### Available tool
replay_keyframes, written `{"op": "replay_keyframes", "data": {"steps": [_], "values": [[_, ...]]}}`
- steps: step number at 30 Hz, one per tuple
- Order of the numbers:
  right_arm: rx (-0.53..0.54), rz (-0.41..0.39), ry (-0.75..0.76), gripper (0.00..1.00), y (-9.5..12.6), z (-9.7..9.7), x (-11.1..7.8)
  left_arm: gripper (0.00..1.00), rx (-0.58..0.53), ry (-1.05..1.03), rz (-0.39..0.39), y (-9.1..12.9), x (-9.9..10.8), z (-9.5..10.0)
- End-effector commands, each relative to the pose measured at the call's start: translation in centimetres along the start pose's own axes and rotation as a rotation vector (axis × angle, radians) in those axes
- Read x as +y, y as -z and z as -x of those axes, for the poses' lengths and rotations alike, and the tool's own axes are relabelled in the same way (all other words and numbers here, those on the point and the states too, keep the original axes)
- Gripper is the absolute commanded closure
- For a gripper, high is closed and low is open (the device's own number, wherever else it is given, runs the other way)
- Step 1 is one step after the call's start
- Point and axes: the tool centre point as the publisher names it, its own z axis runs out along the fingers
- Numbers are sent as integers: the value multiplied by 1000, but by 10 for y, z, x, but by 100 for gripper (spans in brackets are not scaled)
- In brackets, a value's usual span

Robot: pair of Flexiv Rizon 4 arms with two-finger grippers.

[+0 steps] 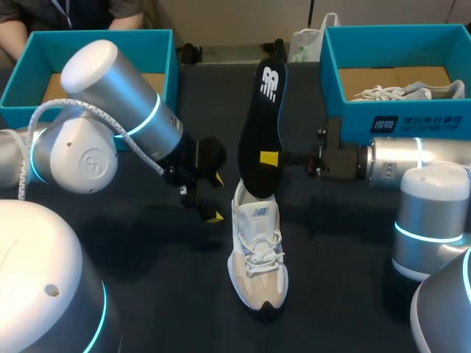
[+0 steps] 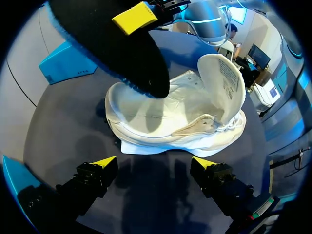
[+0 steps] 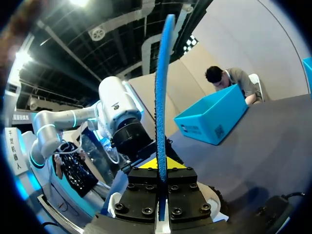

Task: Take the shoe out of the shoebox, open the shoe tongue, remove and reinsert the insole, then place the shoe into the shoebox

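Observation:
A white and beige shoe (image 1: 257, 254) lies on the dark table, and the left wrist view shows its tongue (image 2: 222, 83) folded back over the open shoe (image 2: 180, 117). A black insole (image 1: 261, 125) stands nearly upright with its lower end at the shoe's opening; I cannot tell whether it touches. My right gripper (image 1: 269, 158) is shut on the insole's middle, whose blue edge (image 3: 161, 97) runs between the fingers of the right gripper (image 3: 162, 163). My left gripper (image 1: 213, 198) is open beside the shoe. In its own view the left gripper (image 2: 155, 163) holds nothing.
A teal shoebox (image 1: 397, 110) at the back right holds a second white shoe (image 1: 412, 92). Another teal box (image 1: 158, 51) stands at the back left, behind my left arm (image 1: 125, 110). A white bag (image 1: 305, 44) lies beyond the table's far edge.

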Motion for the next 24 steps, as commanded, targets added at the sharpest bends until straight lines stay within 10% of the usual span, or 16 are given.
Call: {"op": "replay_keyframes", "data": {"steps": [1, 24], "values": [[25, -6, -1, 100, -15, 11, -1, 0, 2, 3, 3, -3, 0, -1], [73, -17, -2, 100, -22, 18, -12, 0, 2, 3, 3, -3, 0, -1]]}}
